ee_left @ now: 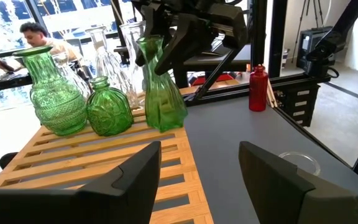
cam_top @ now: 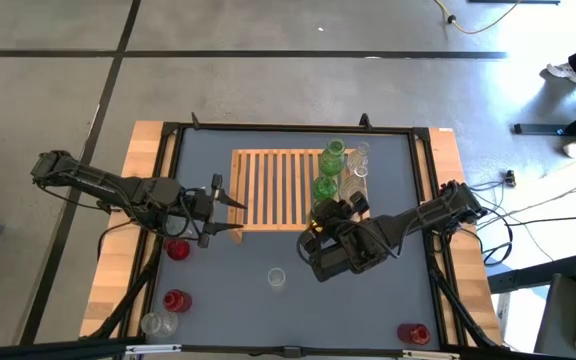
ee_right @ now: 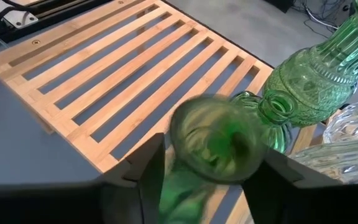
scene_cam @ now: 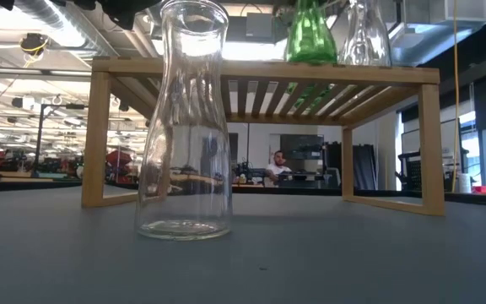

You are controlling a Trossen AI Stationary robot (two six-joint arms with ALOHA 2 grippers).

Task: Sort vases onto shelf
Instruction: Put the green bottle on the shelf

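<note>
**A:** How far along is the sorting?

**B:** Partly done, I judge. Seen from above, the slatted wooden shelf (cam_top: 283, 188) stands at the far middle of the grey counter (cam_top: 368, 295). Its right end holds a cluster: a large ribbed green vase (ee_left: 50, 93), a squat round green vase (ee_left: 107, 109) and several clear vases (cam_top: 358, 170) behind them. The left half of the shelf is bare slats.

**A:** What is happening now?

**B:** The right claw (cam_top: 330, 215) is pinching a tall fluted green vase (ee_left: 160, 87) by its neck. The vase stands upright on the near right edge of the shelf, just beside the squat one.

**A:** And the other arm?

**B:** The left claw (cam_top: 218, 205) waits at the shelf's left end, fingers spread, holding nothing.

**A:** What is left?

**B:** On the counter: two red vases (cam_top: 176, 275) and a clear one (cam_top: 156, 323) near left, a clear carafe-shaped vase (scene_cam: 184, 127) in the near middle, and a red bottle-shaped vase (ee_left: 258, 87) at the near right corner.
</note>
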